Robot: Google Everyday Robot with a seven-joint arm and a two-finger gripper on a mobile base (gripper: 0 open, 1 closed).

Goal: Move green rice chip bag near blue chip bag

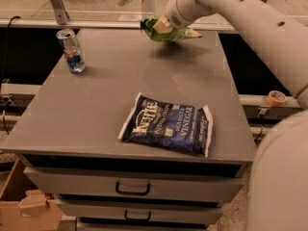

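The green rice chip bag (155, 30) is a small light-green crinkly bag held up above the far edge of the grey table (96, 109). My gripper (166, 27) is shut on it at the end of my white arm, which reaches in from the right. The bag casts a shadow on the table beneath it. The blue chip bag (166, 124) lies flat near the table's front edge, dark navy with white lettering and white sealed ends, well apart from the green bag.
A slim silver and blue can (71, 51) stands upright at the table's far left. Drawers (130, 189) sit below the tabletop. A cardboard box (21, 208) is on the floor at the lower left. A tape roll (276, 98) lies on a ledge at the right.
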